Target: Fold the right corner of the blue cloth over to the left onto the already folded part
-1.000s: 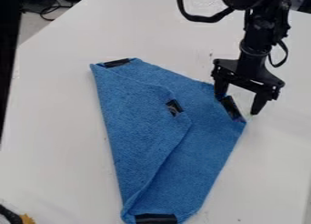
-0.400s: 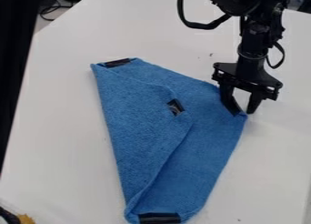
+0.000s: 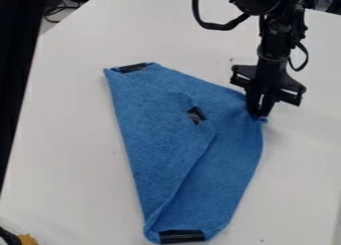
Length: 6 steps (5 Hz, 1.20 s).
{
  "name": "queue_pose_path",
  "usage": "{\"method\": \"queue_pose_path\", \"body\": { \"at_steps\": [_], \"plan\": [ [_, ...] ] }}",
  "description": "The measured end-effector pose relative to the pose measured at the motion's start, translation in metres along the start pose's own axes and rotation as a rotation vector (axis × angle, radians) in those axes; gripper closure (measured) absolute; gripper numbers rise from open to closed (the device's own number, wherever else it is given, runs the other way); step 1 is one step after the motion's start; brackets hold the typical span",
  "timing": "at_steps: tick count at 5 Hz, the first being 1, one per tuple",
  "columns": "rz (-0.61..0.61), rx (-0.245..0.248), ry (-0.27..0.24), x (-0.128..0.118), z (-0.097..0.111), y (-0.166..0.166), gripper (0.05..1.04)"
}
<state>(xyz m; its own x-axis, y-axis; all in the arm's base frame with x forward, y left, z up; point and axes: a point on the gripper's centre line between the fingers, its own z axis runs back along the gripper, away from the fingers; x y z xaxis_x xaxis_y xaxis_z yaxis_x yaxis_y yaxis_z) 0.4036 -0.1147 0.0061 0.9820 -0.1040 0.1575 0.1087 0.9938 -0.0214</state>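
The gripper (image 3: 259, 117), its fingers closed on the right corner of the blue cloth (image 3: 174, 144), stands at the upper right of the cloth, which lies partly folded over itself on the white table (image 3: 73, 114), black tape at its corners.

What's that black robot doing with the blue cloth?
The robot's claw is pinching the right-hand corner of the blue cloth, with its fingers closed on it. The cloth lies on a white table, with one part folded over on top. Black tape shows on it in three places: near the top left corner, on the folded-over flap and at the bottom end.
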Motion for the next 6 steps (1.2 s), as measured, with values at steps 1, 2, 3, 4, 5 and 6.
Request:
{"method": "queue_pose_path", "body": {
  "at_steps": [1, 2, 3, 4, 5, 6],
  "plan": [
    [-0.002, 0.011, -0.008, 0.003, 0.001, 0.001, 0.997],
    [0.044, 0.055, -0.016, 0.005, 0.005, -0.002, 1.020],
    [0.089, 0.093, -0.037, 0.006, 0.010, -0.009, 1.021],
    [0.130, 0.090, -0.119, 0.013, 0.036, -0.006, 1.021],
    [0.205, 0.109, -0.192, 0.004, 0.049, 0.010, 1.022],
    [0.281, 0.120, -0.247, -0.009, 0.060, 0.027, 1.024]
  ]
}}
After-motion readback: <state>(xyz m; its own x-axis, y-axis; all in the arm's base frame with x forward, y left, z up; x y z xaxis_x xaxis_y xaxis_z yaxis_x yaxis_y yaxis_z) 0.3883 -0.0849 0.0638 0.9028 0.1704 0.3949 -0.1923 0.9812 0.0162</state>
